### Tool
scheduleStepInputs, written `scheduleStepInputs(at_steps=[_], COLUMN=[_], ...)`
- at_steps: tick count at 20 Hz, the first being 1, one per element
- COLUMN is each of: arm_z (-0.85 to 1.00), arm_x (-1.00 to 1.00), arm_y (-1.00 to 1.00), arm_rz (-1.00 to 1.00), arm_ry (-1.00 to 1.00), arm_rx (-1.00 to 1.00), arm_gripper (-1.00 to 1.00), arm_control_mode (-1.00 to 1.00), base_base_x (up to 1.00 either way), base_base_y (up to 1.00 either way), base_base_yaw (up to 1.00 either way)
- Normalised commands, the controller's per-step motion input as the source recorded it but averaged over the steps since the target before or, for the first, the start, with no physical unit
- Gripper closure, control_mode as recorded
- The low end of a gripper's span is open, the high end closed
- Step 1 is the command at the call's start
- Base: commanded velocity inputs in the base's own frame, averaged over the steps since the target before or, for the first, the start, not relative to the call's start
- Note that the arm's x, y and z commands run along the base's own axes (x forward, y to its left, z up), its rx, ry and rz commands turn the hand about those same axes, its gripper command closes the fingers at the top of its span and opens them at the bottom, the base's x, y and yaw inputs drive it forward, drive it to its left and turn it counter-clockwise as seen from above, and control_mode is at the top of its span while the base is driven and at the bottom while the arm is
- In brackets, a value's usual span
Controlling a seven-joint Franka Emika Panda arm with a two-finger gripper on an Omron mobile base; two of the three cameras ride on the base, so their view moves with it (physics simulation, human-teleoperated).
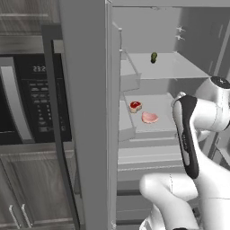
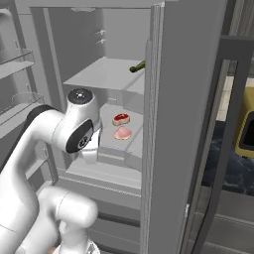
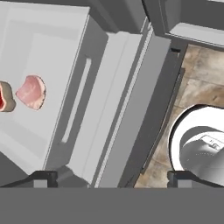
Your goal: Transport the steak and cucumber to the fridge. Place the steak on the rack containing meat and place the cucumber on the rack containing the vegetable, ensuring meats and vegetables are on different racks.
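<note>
- My gripper (image 3: 112, 178) was spread wide with nothing between its tips, looking down past the fridge's (image 1: 90, 112) lower drawer fronts toward the floor.
- The steak (image 1: 150, 117) lay flat on the middle shelf (image 1: 161, 105) — a red piece with a pale rim just beside a pale pink slab of meat, the two close together but not clearly touching. I judged the steak part of the job done, since both meats shared one shelf.
- The cucumber (image 1: 153, 57) sat on the upper shelf (image 1: 175, 67), well apart from the meats and one level above them. In the right base view it read as a short green stick toward the back of the shelf.
- I could not tell whether another vegetable lay up there with it; from the left base view the green shape was small, and I could make out only one item.
- If that shelf was the vegetable one, both placings looked finished and only backing away and perhaps closing up remained — that is my reading, not something I could confirm.
- The fridge door (image 2: 188, 124) stood open and hid part of the shelves in both base views.
- A black-fronted microwave (image 1: 31, 99) sat to the left, clear of my work.
- Nothing blocked my way out of the opening.
</note>
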Motion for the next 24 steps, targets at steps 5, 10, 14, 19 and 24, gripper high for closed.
scheduleStepInputs(at_steps=[5,10,14,19,24], arm_z=[0.00,0.08,0.13,0.15,0.13], arm_x=[-0.10,-0.08,-0.12,-0.05,-0.03], arm_y=[0.00,0.00,0.00,0.07,0.00], arm_rz=[0.29,0.25,0.17,0.11,0.16], arm_ry=[-0.04,-0.04,-0.04,-0.02,-0.02], arm_rx=[-0.13,-0.12,-0.15,-0.19,-0.10], arm_gripper=[-1.00,-1.00,-1.00,-1.00,-1.00], arm_control_mode=[-1.00,-1.00,-1.00,-1.00,-1.00], base_base_x=[0.00,0.00,0.00,0.00,0.00], base_base_y=[0.00,0.00,0.00,0.00,0.00], base_base_yaw=[0.00,0.00,0.00,0.00,0.00])
